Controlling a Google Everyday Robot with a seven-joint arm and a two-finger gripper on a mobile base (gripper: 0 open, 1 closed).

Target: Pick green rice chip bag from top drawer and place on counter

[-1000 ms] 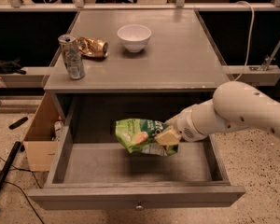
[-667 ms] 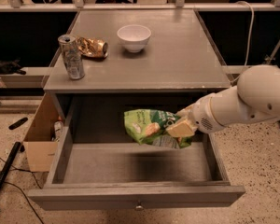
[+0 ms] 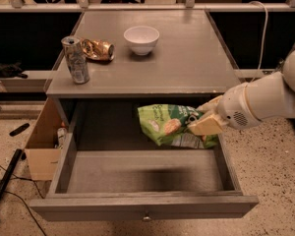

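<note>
Your pincer (image 3: 201, 122) hangs over the right side of the wide, shallow grey wooden top drawer (image 3: 137, 200), clamped on the right end of the light green glossy rice chip bag (image 3: 167, 124). The position, not the grip, is a change from a second ago. Then the bag sits low and near the middle of the drawer; now it is higher and further right, and the arm has drawn back to the right with it. A dark shadow lies on the drawer floor below the bag, so I judge it is off the bottom and carried wholly by the grip.

For you this means the pick looks done and the placing is what remains. The bag's upper edge is just under the front lip of the flat grey wooden counter surface (image 3: 196, 63), so it probably has to come out toward the drawer front before it can rise past that lip.

The bag is held at one end only and its free left part sags, so expect it to swing or catch on the lip.

On the surface, a dented silver drink can (image 3: 76, 60), a crumpled gold drink can (image 3: 98, 49) and a small white bowl (image 3: 141, 38) occupy the left and rear. The right front part looks the likeliest spot to set the bag down.
</note>
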